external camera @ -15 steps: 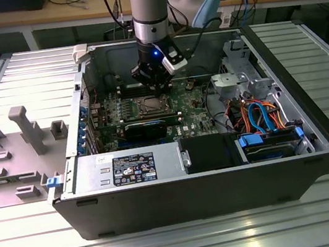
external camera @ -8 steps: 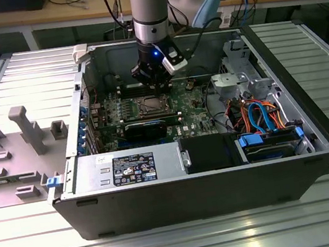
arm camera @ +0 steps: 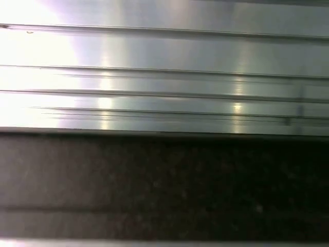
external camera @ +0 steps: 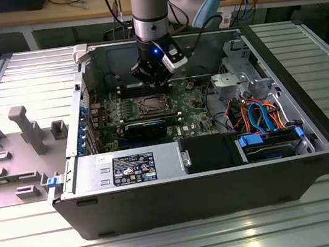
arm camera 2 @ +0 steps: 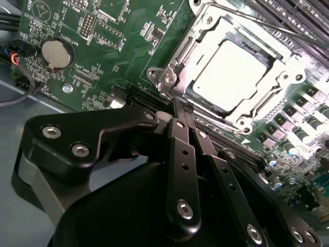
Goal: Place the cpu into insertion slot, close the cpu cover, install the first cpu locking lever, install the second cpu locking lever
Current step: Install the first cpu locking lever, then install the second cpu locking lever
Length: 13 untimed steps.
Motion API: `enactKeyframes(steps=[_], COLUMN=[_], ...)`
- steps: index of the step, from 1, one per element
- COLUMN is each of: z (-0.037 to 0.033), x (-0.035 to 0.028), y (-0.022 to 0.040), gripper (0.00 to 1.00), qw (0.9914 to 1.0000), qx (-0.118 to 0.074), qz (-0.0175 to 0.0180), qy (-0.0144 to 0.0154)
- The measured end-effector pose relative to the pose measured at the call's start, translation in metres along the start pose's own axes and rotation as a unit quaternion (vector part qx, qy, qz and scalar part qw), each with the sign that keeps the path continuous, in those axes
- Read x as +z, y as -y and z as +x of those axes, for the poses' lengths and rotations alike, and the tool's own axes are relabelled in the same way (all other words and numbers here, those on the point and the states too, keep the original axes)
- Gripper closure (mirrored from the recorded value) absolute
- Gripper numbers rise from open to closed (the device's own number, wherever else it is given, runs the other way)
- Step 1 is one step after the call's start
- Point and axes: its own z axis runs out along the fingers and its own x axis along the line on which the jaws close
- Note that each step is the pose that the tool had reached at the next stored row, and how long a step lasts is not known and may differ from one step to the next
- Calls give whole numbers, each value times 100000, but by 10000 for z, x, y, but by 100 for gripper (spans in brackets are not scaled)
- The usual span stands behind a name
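— Where's the arm (external camera: 150, 13) hanging right now?

— It's reaching down into the open case (external camera: 297, 168), near the case's back wall. The gripper (external camera: 153, 82) is hovering just behind the socket on the board (external camera: 189, 104).

— And the fingers?

— Pressed together to a narrow tip in the second wrist view, the gripper (arm camera 2: 177, 105) holding nothing that I can see. The tip is sitting just beside the socket's edge, near one corner of it.

— So where's the cpu?

— The cpu (arm camera 2: 231, 72) is lying flat in the socket, its pale metal top showing through the window of the cover (arm camera 2: 172, 72). The cover is lying down around it (looks flat to me, though I can't tell whether the levers are latched). In the exterior view the cpu (external camera: 149, 106) is sitting mid-board, just behind the long black card (external camera: 145, 129).

— Anything else nearby?

— A coin cell (arm camera 2: 55, 53) is sitting on the board, well apart from the socket. The case is resting on a ribbed metal table (external camera: 39, 243), with grey fixtures (external camera: 25, 130) at the exterior view's left.
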Motion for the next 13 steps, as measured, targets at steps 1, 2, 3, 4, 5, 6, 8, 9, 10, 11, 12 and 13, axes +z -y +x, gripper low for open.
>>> enactKeyframes(steps=[1,2,3,4,5,6,8,9,10,11,12,13], z=[1,1,1,1,1,1,1,1,1,1,1,1], x=[1,2,2,2,2,1,2,2,1,1,1,2], y=[21,23,22,22,23,24,27,27,31,34,37,39], gripper=[89,89,89,89,89,89,89,89,89,89,89,89], qw=[100000,100000,100000,100000,100000,100000,100000,100000,100000,100000,100000,100000], qx=[-3,-3,-2,4,3,-3,-1,0,-10,-9,-2,4], qz=[20,16,15,19,17,21,17,20,18,20,17,17], qy=[4,6,7,6,9,6,8,7,5,6,6,6])
